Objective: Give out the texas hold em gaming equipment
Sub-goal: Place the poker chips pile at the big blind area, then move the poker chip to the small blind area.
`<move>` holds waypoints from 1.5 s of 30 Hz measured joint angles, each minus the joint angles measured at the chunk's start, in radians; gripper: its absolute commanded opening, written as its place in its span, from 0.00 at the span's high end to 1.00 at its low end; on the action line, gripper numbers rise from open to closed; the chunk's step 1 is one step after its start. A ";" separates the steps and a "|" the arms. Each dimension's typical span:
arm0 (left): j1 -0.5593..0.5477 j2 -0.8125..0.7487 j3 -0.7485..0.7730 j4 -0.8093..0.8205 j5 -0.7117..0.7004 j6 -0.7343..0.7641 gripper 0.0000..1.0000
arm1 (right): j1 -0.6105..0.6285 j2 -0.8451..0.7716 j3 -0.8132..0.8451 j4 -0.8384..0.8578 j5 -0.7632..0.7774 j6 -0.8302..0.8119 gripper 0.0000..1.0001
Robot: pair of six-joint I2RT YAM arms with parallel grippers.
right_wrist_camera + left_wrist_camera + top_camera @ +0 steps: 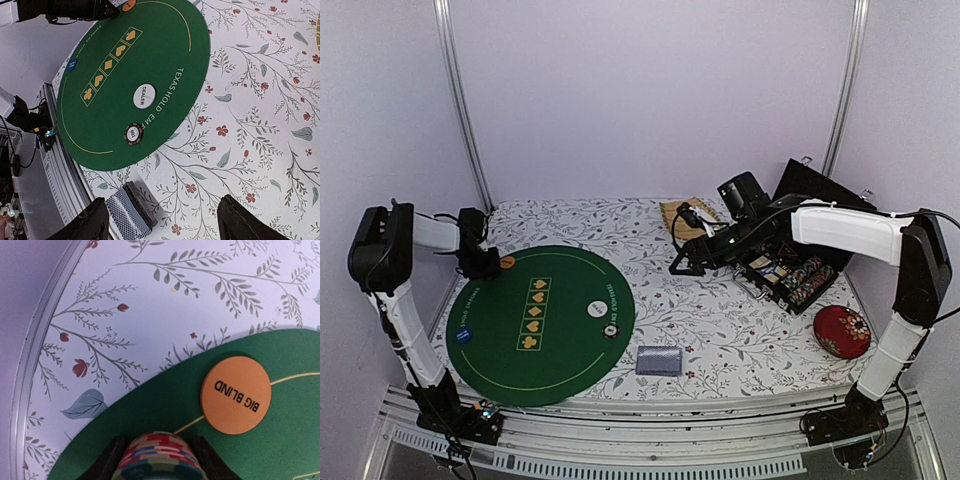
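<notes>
Green felt mat point(570, 365) at the tabletop's point(740, 330) left; left gripper point(478, 263) at its far-left edge releases a chip stack point(159, 454), orange token point(236, 395) just beside. Right gripper point(682, 266) spread wide, empty. Card deck point(658, 360) by tabletop's near edge

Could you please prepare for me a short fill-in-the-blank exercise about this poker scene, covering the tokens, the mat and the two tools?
1. The left tool releases a stack of chips above the ____ mat.
2. The orange token reads BIG ____.
3. The white token reads ____.
4. The right tool is ____ and holds nothing.

Missing words: green; BLIND; DEALER; open.
</notes>
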 measured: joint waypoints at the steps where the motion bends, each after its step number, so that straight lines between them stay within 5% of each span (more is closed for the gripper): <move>1: -0.001 -0.002 -0.005 0.007 -0.003 0.000 0.41 | 0.000 0.000 0.003 -0.003 0.003 0.000 0.23; 8: -0.003 -0.013 -0.037 0.067 0.003 0.003 0.20 | 0.000 0.002 0.007 -0.020 0.033 0.003 0.23; 11: -0.003 -0.018 -0.042 0.076 0.010 0.005 0.02 | 0.000 0.002 0.007 -0.021 0.036 0.005 0.23; 25: -0.034 -0.182 -0.047 0.005 -0.018 0.008 0.02 | -0.002 -0.015 0.036 -0.066 0.121 -0.008 0.01; 31: -0.122 -0.299 -0.031 -0.057 -0.009 0.021 0.02 | -0.009 -0.060 0.077 -0.099 0.191 -0.027 0.00; 34: -0.229 -0.382 -0.013 -0.108 -0.011 0.040 0.05 | -0.011 -0.063 0.084 -0.111 0.208 -0.029 0.00; 39: -0.623 -0.466 -0.001 -0.137 0.092 0.098 0.14 | -0.011 -0.063 0.080 -0.127 0.219 -0.026 0.00; 45: -0.894 -0.319 0.001 -0.212 0.188 0.057 0.11 | -0.011 -0.063 0.078 -0.134 0.224 -0.022 0.00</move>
